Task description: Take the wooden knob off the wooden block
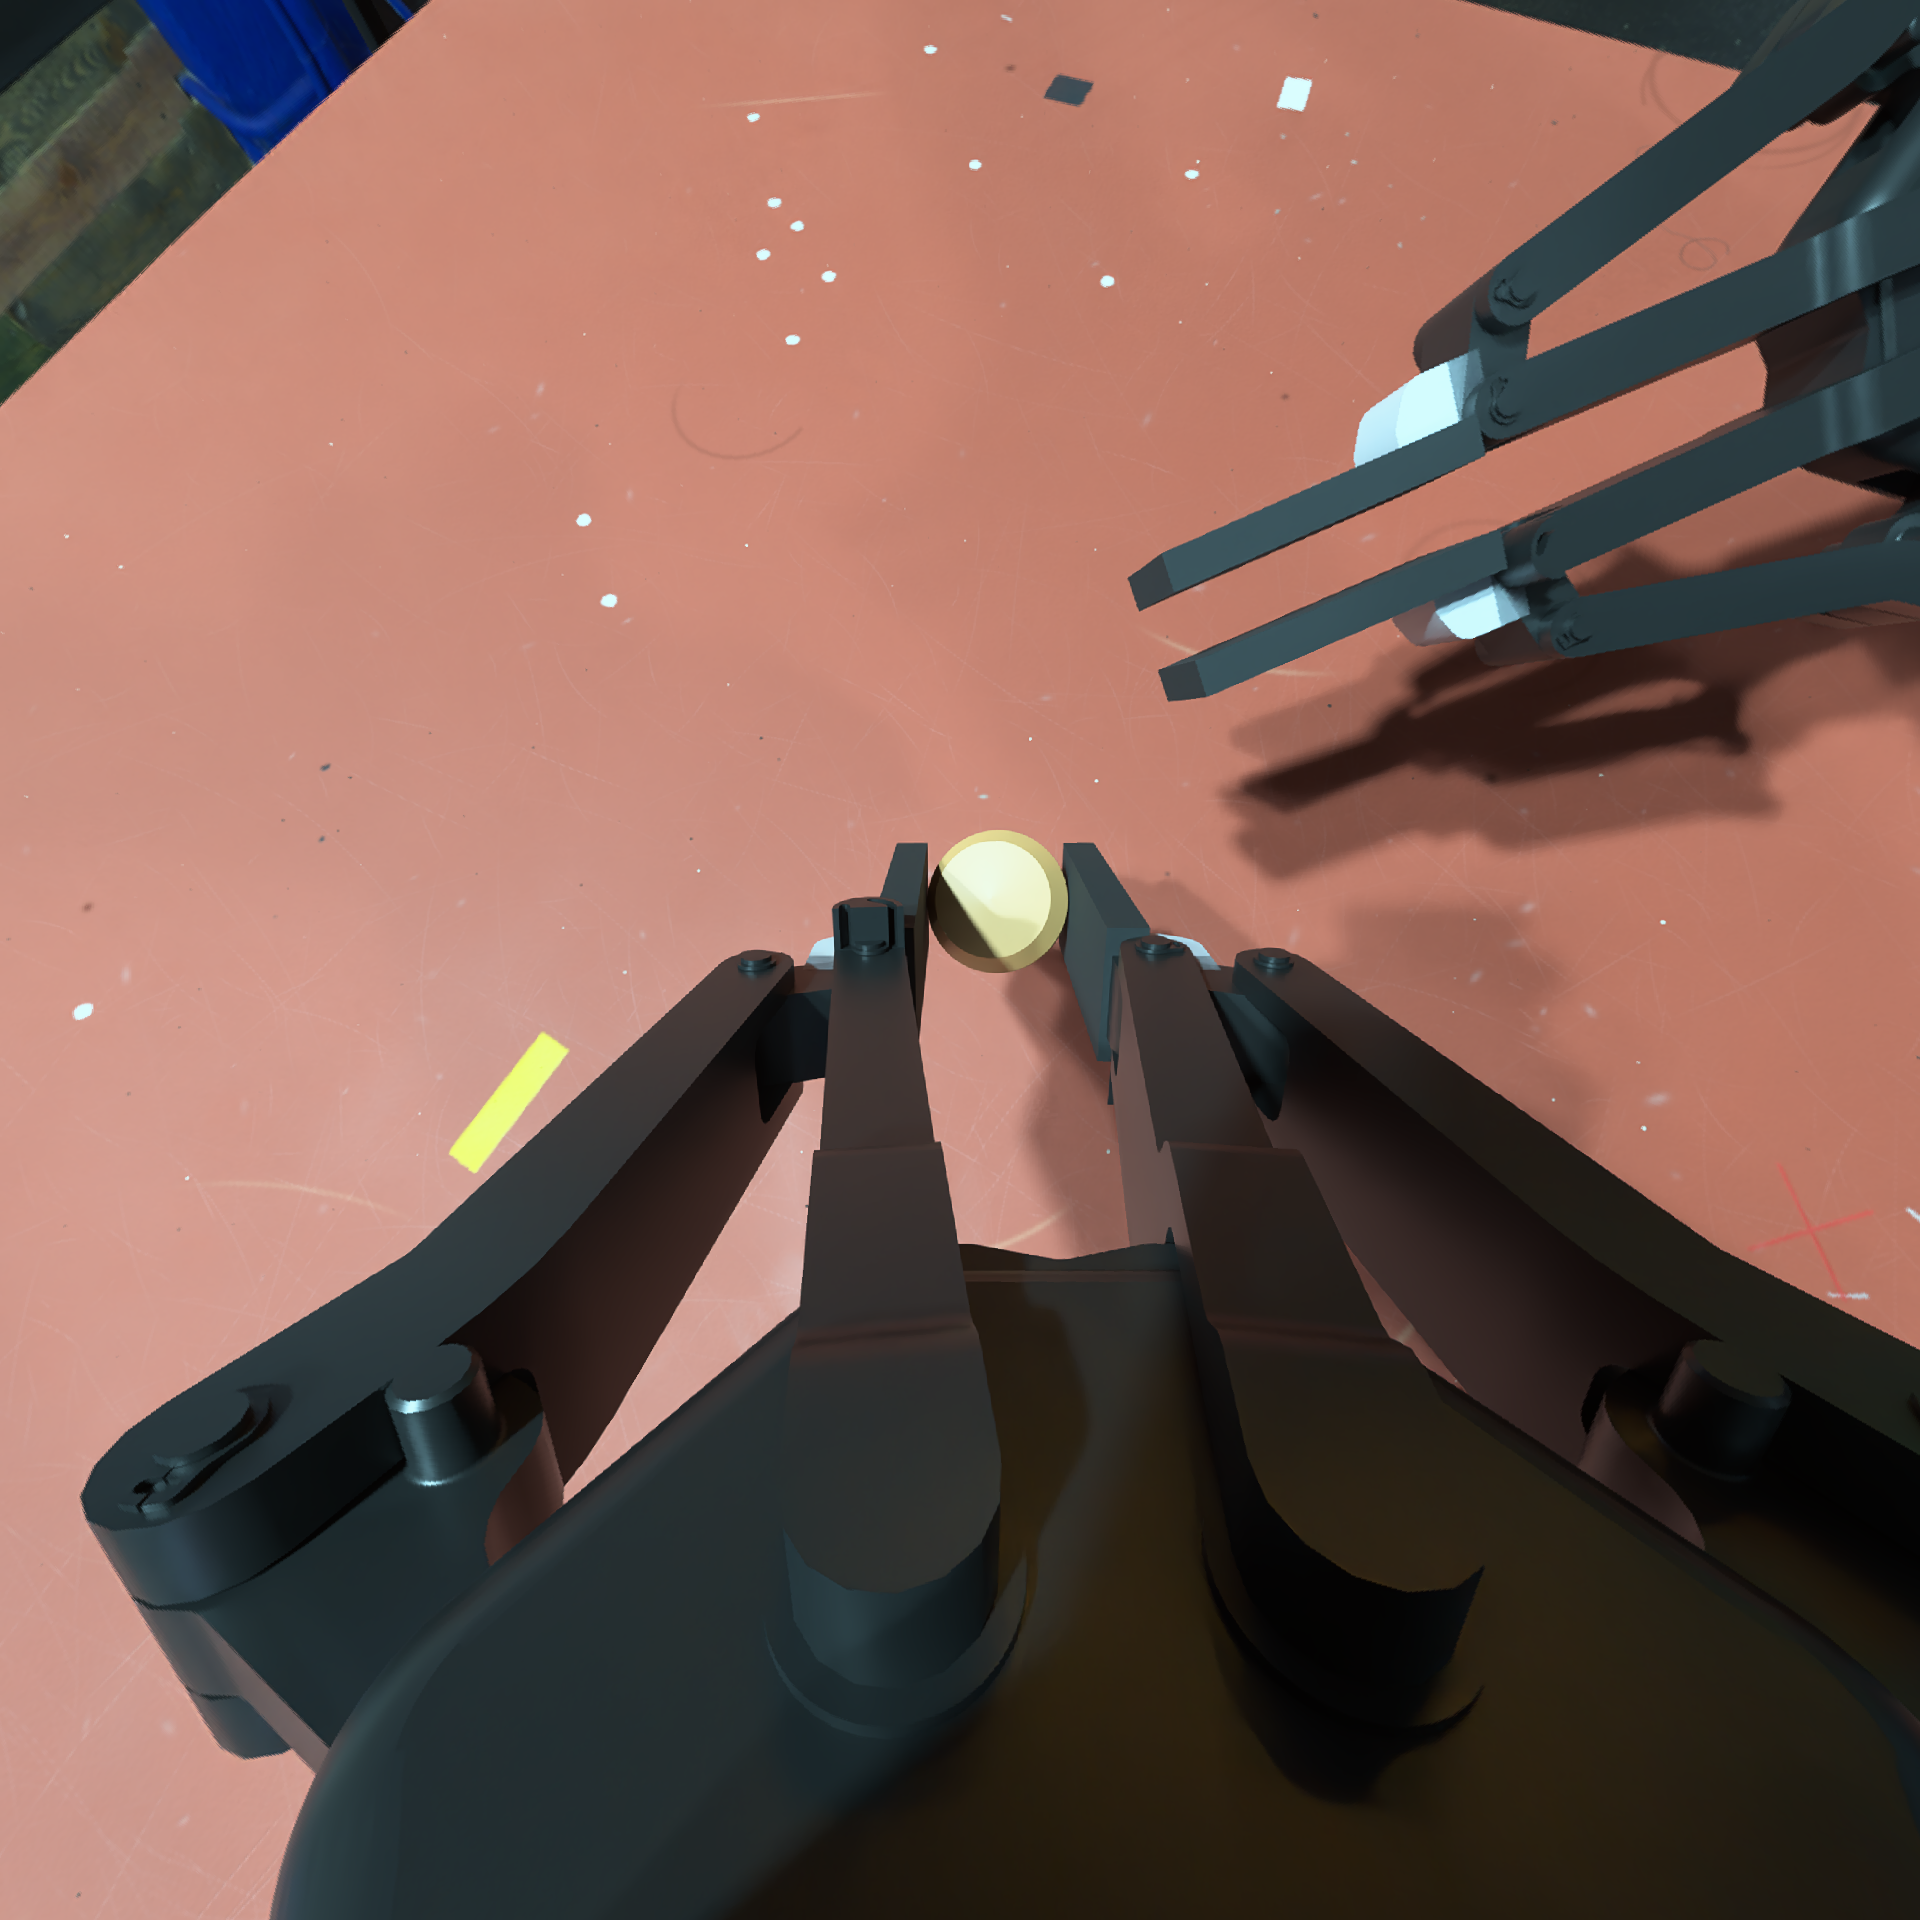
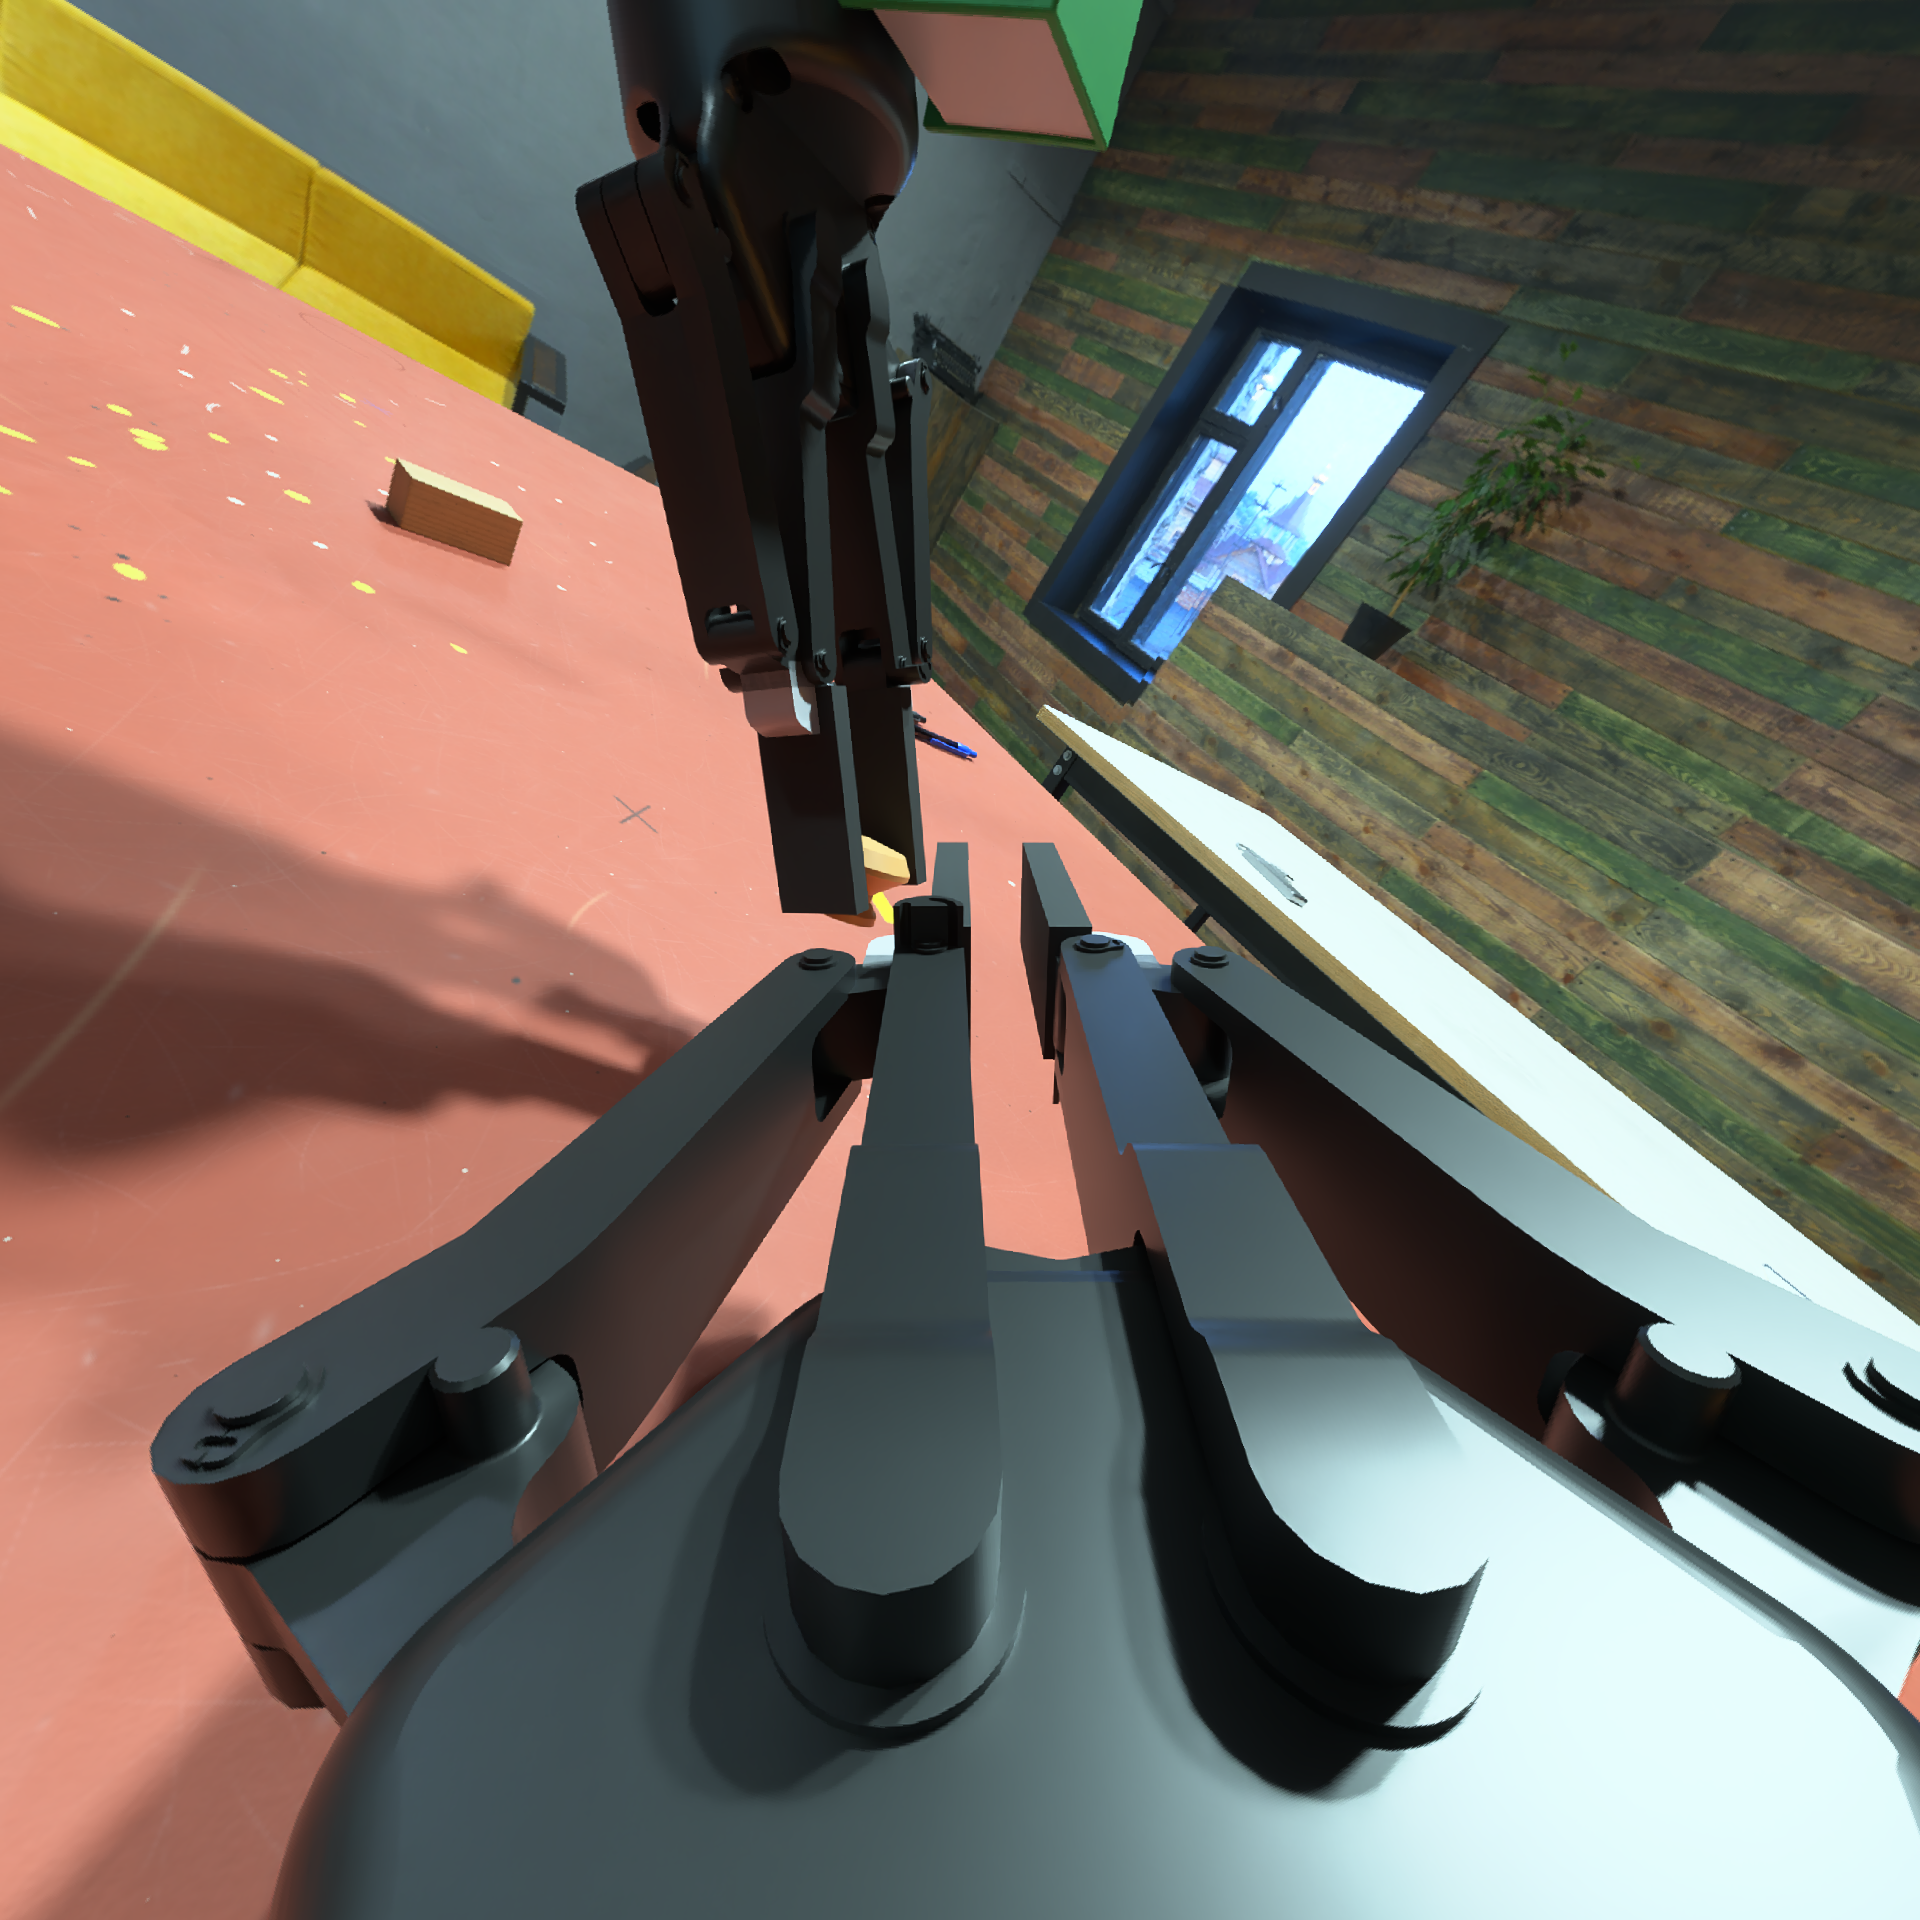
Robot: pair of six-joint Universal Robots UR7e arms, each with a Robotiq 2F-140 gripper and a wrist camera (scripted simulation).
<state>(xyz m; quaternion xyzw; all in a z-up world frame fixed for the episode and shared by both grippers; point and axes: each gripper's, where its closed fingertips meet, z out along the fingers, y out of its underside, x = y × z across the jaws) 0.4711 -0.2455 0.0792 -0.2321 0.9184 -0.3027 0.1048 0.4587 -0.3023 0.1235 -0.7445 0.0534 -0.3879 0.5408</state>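
My left gripper (image 1: 995,873) is shut on the wooden knob (image 1: 997,899), a pale round ball held between its fingertips above the salmon table (image 1: 520,675). In the right wrist view the left gripper (image 2: 857,883) hangs down from above, with a sliver of the knob (image 2: 885,860) showing between its fingers. The wooden block (image 2: 454,511) lies flat on the table far to the left, apart from both grippers. My right gripper (image 2: 992,883) is empty, its fingers drawn close with a narrow gap. It also shows in the left wrist view (image 1: 1158,634), right of the knob.
A yellow tape strip (image 1: 509,1101) lies on the table to the left. A blue bin (image 1: 270,62) stands beyond the far left edge. A blue pen (image 2: 945,743) lies near the table edge. A white side table (image 2: 1455,987) and a yellow sofa (image 2: 312,229) stand beyond it.
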